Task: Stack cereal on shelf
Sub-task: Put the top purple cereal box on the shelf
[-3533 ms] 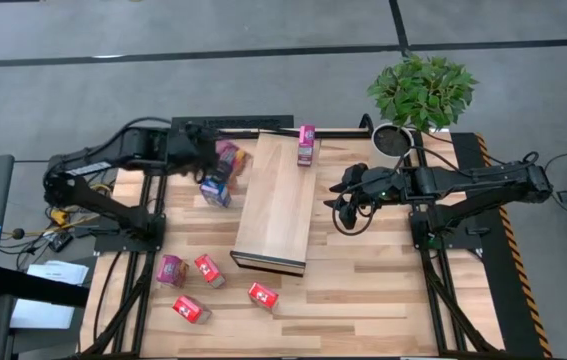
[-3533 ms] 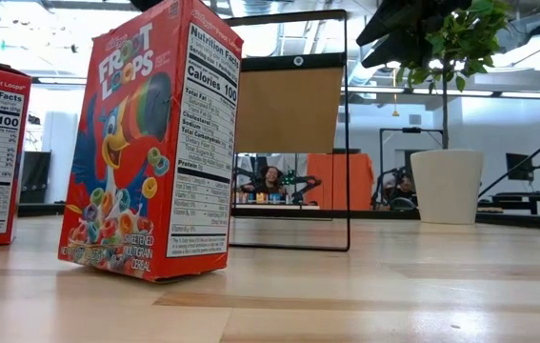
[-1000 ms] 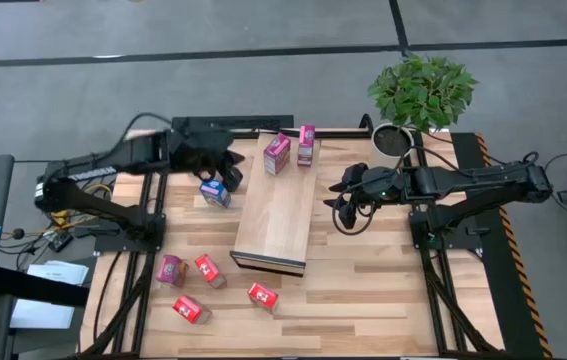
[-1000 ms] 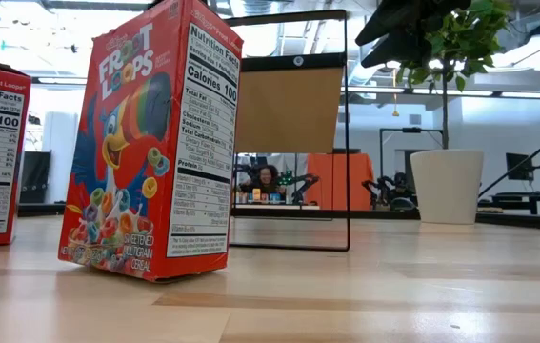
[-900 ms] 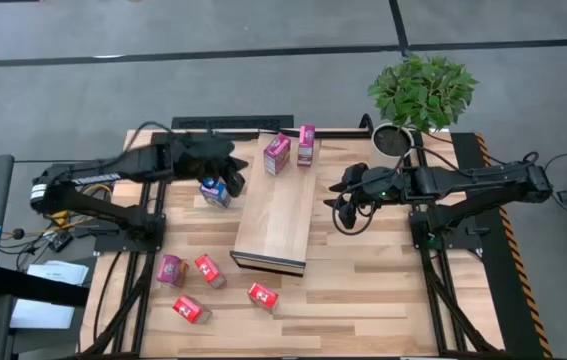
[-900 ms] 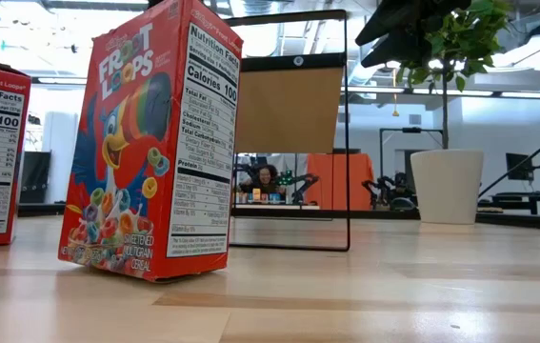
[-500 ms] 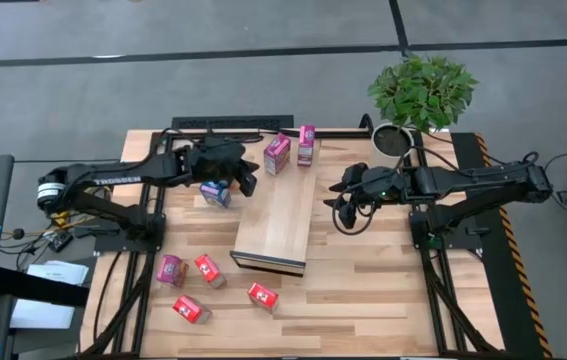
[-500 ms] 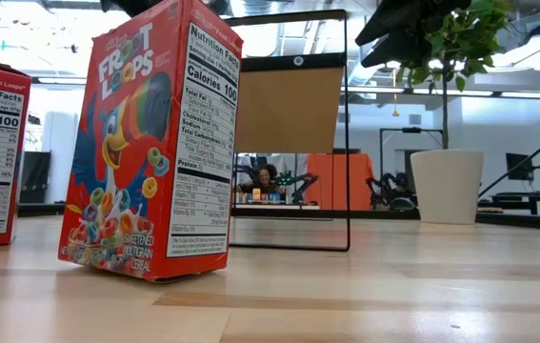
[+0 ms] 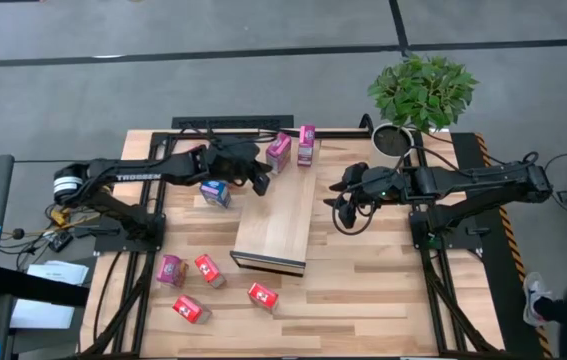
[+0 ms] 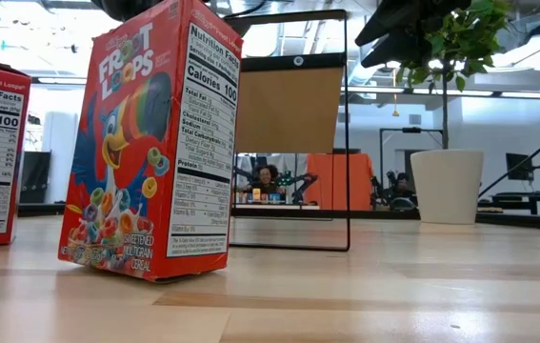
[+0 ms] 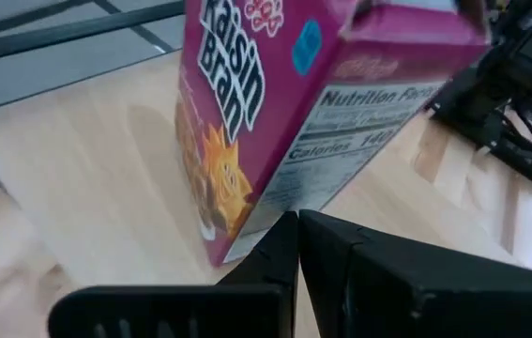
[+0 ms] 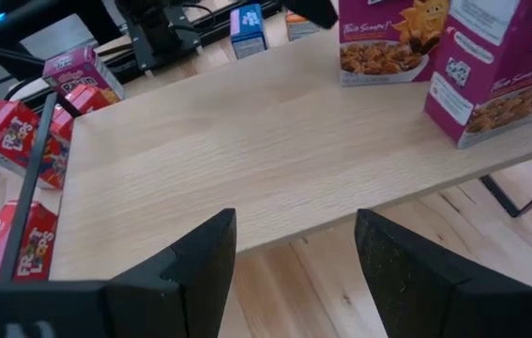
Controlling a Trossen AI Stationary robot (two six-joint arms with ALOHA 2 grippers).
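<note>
The shelf is a pale wooden block in the middle of the table; its dark end face shows in the high view. Two magenta cereal boxes stand upright on its far end. My left gripper is shut, its fingertips right at the foot of the nearer magenta box. A blue box stands on the table left of the shelf. My right gripper is open and empty beside the shelf's right side. My left gripper points its shut fingertips at the lower edge of the magenta Raisin Bran box, coming from the table's left side. The fingertips cover that edge, so I cannot tell whether they touch it. The box stands upright on the shelf.
Three red boxes and a magenta one lie on the near left of the table. A red box stands close before the low camera. A potted plant stands at the far right corner.
My left gripper has moved toward the table's right edge, from above the blue box to the shelf's left edge by the magenta box, and has closed. The right arm has kept still.
</note>
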